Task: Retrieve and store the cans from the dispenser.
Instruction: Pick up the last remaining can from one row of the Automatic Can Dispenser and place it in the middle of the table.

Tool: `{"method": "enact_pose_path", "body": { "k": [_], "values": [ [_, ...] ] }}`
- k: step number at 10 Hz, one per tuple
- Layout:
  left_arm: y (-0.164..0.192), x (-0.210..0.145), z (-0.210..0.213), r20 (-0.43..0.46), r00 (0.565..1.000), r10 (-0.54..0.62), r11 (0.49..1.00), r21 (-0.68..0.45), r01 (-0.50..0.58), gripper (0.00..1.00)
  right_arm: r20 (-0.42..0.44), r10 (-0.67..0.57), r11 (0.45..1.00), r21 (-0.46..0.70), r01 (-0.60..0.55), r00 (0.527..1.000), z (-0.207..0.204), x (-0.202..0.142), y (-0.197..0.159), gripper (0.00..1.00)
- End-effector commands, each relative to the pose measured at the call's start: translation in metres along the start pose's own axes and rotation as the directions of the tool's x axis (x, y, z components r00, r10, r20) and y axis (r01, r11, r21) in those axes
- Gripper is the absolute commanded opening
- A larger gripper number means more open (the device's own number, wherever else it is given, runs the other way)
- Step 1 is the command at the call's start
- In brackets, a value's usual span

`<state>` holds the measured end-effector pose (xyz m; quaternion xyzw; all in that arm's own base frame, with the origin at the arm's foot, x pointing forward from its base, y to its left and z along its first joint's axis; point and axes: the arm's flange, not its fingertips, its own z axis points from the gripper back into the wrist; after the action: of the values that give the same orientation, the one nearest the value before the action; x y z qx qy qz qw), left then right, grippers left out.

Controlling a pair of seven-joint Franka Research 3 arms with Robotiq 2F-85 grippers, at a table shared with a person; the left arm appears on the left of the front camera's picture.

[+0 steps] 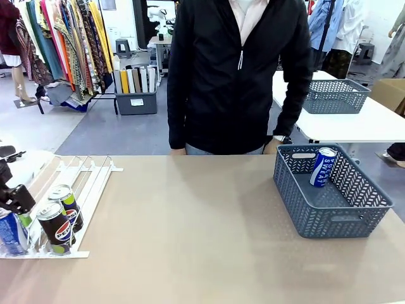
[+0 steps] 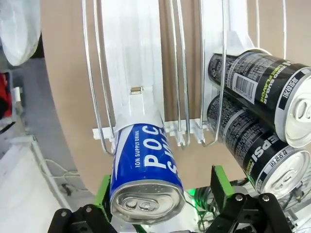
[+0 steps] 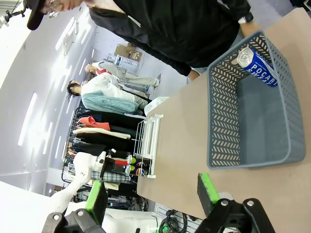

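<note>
The white dispenser (image 1: 82,180) slopes toward the table's left front corner. Two black cans (image 1: 57,227) (image 1: 68,204) lie in one lane, and both black cans (image 2: 262,160) (image 2: 262,92) appear on the right of the left wrist view. A blue can (image 2: 146,174) rests at the low end of the neighbouring lane of the dispenser (image 2: 131,73). My left gripper (image 2: 160,187) is open around this blue can (image 1: 9,233), the right pad apart from it. My left gripper (image 1: 16,197) hangs over the rack's left side. My right gripper (image 3: 151,196) is open, with nothing between its fingers.
A dark grey mesh basket (image 1: 329,218) at the right holds one blue can (image 1: 323,166), leaning on its far wall; the basket (image 3: 228,121) and that can (image 3: 255,65) also appear from the right wrist. A person in a black jacket (image 1: 237,76) stands at the far edge.
</note>
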<state>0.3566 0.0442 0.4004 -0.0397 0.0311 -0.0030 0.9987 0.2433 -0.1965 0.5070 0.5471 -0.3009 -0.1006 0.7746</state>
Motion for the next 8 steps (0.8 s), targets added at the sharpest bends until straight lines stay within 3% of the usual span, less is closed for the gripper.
{"method": "enact_pose_path", "body": {
  "k": [1, 2, 4, 8],
  "values": [
    [-0.0009, -0.0086, -0.0121, 0.008, 1.000, 0.025, 0.999, 0.024, -0.025, 1.00, 0.017, 0.026, 0.999, 0.019, -0.027, 1.000, -0.0010, 0.0030, 0.0012, 1.00],
    [-0.0011, -0.0077, -0.0129, 0.003, 1.000, 0.027, 0.999, 0.024, -0.027, 1.00, 0.017, 0.026, 0.999, 0.019, -0.027, 1.000, -0.0010, 0.0030, 0.0012, 1.00],
    [-0.0022, -0.0068, -0.0135, -0.003, 1.000, 0.025, 0.999, 0.039, -0.025, 0.00, 0.017, 0.026, 0.999, 0.019, -0.027, 1.000, -0.0010, 0.0030, 0.0012, 1.00],
    [-0.0001, -0.0071, -0.0122, 0.002, 0.999, 0.032, 0.998, 0.045, -0.032, 0.00, 0.017, 0.026, 0.999, 0.019, -0.027, 1.000, -0.0010, 0.0030, 0.0012, 1.00]
  ]
}}
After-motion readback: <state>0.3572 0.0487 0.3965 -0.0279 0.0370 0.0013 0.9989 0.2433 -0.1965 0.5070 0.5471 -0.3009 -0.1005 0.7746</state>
